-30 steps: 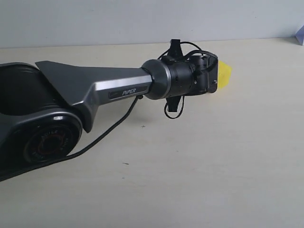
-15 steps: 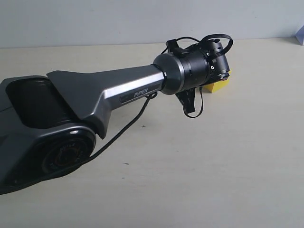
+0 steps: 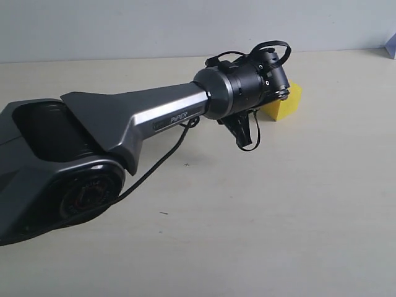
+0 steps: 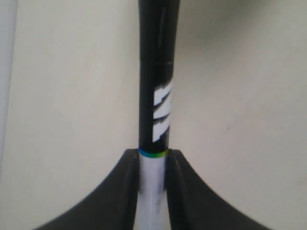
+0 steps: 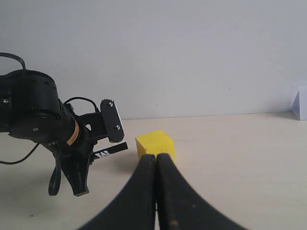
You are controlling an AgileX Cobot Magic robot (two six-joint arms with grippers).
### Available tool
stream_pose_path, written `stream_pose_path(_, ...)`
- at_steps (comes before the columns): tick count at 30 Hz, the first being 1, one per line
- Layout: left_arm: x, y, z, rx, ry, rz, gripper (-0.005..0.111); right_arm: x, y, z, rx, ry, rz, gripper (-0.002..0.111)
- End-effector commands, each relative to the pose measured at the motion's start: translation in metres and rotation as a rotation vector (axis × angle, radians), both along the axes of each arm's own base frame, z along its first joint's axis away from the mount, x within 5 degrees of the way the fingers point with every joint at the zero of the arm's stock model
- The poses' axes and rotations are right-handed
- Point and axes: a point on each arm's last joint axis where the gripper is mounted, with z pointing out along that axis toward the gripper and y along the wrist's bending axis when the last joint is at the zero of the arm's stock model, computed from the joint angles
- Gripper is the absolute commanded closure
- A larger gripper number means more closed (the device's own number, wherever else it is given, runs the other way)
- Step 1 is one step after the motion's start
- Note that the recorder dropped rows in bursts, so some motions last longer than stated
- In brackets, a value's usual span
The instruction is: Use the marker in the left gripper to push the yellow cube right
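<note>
The marker (image 4: 156,110) has a white barrel and a black cap with white lettering. My left gripper (image 4: 153,160) is shut on the barrel, and the cap sticks out past the fingertips. In the right wrist view the marker (image 5: 111,150) lies low over the table, its cap end a small gap from the yellow cube (image 5: 154,143). From the exterior view the left arm's wrist (image 3: 247,86) hides the marker and covers part of the yellow cube (image 3: 286,102). My right gripper (image 5: 156,163) is shut and empty, held well above the table.
The left arm (image 3: 124,124) stretches across the beige table (image 3: 278,216) from the lower left. A black cable loop (image 3: 249,133) hangs under its wrist. A small white and purple object (image 3: 391,46) sits at the far right edge. A pale wall runs behind.
The left wrist has turned, then drawn back a little to the left. More of the yellow cube now shows beside it.
</note>
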Motion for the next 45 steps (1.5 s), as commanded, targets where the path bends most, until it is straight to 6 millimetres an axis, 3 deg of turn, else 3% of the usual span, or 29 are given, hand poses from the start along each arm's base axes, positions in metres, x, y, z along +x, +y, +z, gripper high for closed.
stream_pose_path(1, 0.004, 0.001, -0.005, 0.01, 0.003, 0.036, 0.107, 0.0, 0.0, -0.001, -0.001, -0.009, 0.0, 0.108)
stream_pose_path(13, 0.009, -0.005, -0.009, -0.014, -0.019, 0.009, 0.107, 0.0, 0.0, -0.001, -0.001, -0.009, 0.0, 0.108)
stream_pose_path(21, 0.013, -0.015, -0.007, -0.153, -0.084, 0.011, 0.107, 0.0, 0.0, -0.001, -0.001, -0.009, 0.0, 0.108)
stream_pose_path(26, 0.016, -0.005, -0.004, -0.061, -0.113, 0.053, 0.107, 0.0, 0.0, -0.001, -0.001, -0.009, 0.0, 0.108)
stream_pose_path(32, 0.018, -0.002, -0.006, -0.068, -0.093, 0.06, 0.107, 0.0, 0.0, -0.001, -0.001, -0.009, 0.0, 0.108)
stream_pose_path(45, 0.019, -0.016, -0.006, -0.188, -0.097, -0.028, 0.107, 0.0, 0.0, -0.001, -0.001, -0.009, 0.0, 0.108)
